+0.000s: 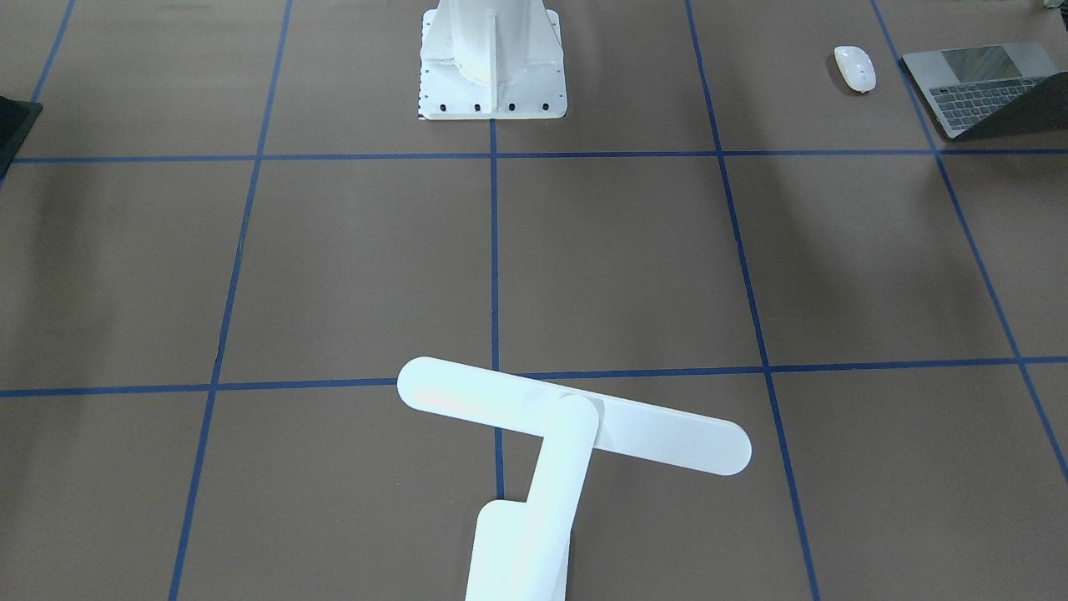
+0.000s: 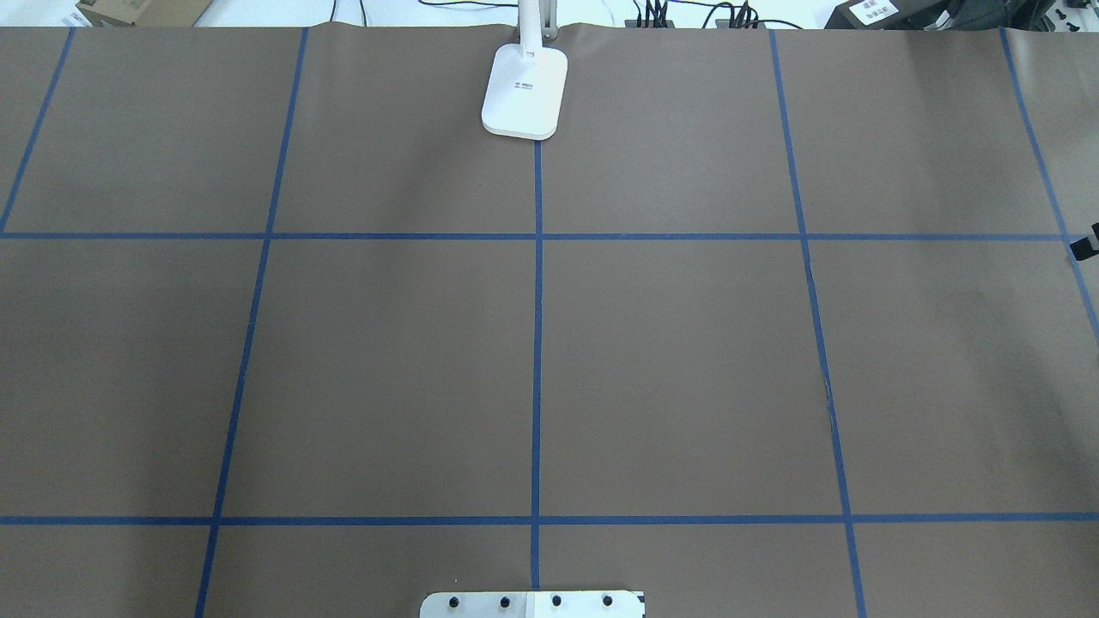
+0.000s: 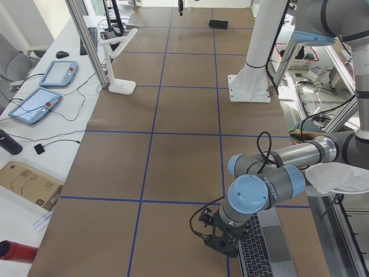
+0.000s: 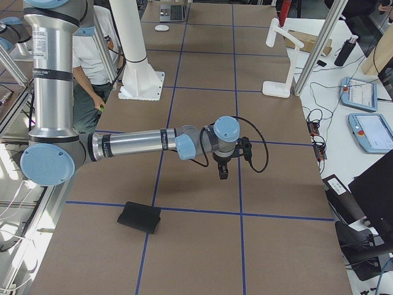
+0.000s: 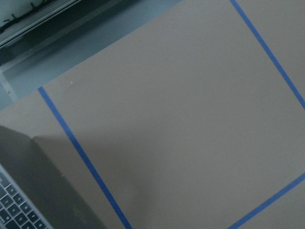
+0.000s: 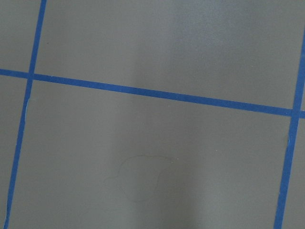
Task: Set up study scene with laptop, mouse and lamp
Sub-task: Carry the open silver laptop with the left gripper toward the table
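The white lamp (image 1: 576, 426) stands at the table's far middle edge; its base shows in the overhead view (image 2: 525, 90). The grey laptop (image 1: 984, 88) lies open at the robot's left end, with the white mouse (image 1: 855, 68) beside it. My left gripper (image 3: 223, 247) hangs low over the table just beside the laptop's (image 3: 262, 248) edge; it is open. The left wrist view shows a laptop corner (image 5: 28, 191) and no fingers. My right gripper (image 4: 223, 172) hovers over bare table at the right end; it is open.
The white bolted pedestal (image 1: 492, 58) stands at the near middle edge. A black mat (image 4: 140, 217) lies at the robot's right end. Blue tape lines grid the brown table. An operator stands beside the robot, and a side desk holds tablets (image 3: 34, 104).
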### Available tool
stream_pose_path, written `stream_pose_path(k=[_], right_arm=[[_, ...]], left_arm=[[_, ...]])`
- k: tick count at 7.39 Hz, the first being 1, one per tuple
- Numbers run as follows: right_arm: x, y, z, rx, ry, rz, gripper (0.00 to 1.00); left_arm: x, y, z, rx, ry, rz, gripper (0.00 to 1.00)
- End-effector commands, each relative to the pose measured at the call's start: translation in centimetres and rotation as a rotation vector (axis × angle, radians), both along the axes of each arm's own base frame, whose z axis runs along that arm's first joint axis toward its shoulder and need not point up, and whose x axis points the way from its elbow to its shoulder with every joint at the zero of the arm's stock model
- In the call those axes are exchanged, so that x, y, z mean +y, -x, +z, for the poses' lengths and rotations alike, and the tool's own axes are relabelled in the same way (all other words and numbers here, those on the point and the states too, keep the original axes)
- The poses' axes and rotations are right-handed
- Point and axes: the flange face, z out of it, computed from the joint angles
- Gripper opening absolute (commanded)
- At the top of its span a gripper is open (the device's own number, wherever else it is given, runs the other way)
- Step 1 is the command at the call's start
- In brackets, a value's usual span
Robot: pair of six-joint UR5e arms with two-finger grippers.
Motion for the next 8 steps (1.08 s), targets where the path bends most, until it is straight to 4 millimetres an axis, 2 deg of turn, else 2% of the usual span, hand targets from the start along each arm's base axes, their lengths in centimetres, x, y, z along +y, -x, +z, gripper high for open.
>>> stream_pose_path(k=[1,2,4,8], right_arm=[[0.2,0.4,-0.5,-0.015,-0.075,-0.01,0.99],[1.9,0.2,1.1,-0.021,-0.094,-0.016,0.99],[2.5,0.1,1.0,-0.033,-0.146,-0.011,0.99],[2.7,1.9,0.7,-0.041,-0.073,0.008,0.99]], left_arm=[[1.4,-0.6,1.4,0.014,0.102,-0.067,0.97],[1.8,-0.8,2.4,0.024,0.149,-0.097,0.97],[2.7,-1.2,4.7,0.045,0.199,-0.1,0.94],[4.7,-2.2,6.1,0.073,0.24,-0.098,0.93]])
